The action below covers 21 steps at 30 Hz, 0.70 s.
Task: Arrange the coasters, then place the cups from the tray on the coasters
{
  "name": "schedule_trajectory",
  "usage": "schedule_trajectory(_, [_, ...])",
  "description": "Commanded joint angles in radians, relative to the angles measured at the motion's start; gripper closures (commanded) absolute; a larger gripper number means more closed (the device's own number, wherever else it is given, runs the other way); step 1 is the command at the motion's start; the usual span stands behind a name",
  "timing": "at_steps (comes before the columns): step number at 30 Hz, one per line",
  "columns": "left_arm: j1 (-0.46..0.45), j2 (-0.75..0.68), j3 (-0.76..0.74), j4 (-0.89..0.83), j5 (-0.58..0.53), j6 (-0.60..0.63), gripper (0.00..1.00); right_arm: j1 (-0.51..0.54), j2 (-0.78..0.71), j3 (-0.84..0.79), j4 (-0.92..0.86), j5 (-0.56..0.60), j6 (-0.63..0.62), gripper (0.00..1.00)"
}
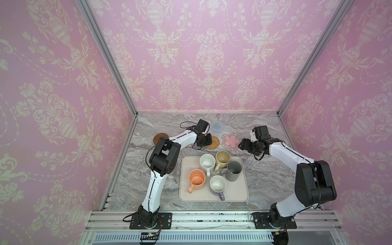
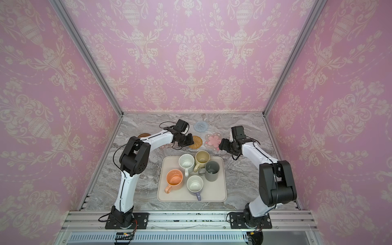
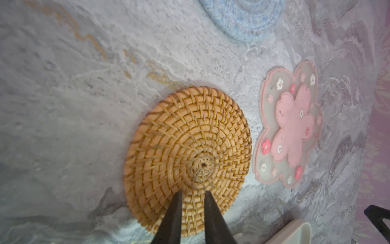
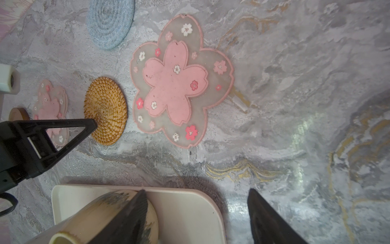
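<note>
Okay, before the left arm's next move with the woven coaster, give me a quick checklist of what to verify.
1. left gripper positioned over the rattan coaster: ok.
2. Firm grip on it: cannot tell; the fingers stand narrowly apart.
3. right gripper open and empty: ok.
4. right gripper clear of the beige-yellow mug: ok.
5. All five mugs upright on the tray: ok.
6. pink flower coaster lying apart from the rattan coaster: ok.
</note>
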State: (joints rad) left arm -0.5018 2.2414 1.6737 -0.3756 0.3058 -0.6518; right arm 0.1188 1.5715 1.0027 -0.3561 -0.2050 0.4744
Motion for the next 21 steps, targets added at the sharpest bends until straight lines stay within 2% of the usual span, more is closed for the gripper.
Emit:
schedule_trajectory(1, [-0.007, 0.035, 0.033, -0.030, -0.016, -0.010, 0.78, -0.006, -0.018, -0.010, 0.003, -0.003, 0.018, 0.24])
schedule_trajectory(6, [-0.006, 0.041, 0.057, -0.077, -0.078, 0.003, 0.78, -0.006, -0.014, -0.007, 0.001, -0.003, 0.018, 0.24])
schedule_trajectory(12, [-0.006, 0.056, 0.080, -0.098, -0.102, 0.007, 0.76, -0.006, -0.014, -0.009, 0.001, -0.012, 0.020, 0.24])
schedule_trajectory(21, [-0.011, 0.103, 0.112, -0.079, -0.008, 0.024, 0.76, -0.007, -0.014, -0.013, 0.010, -0.018, 0.026, 0.24])
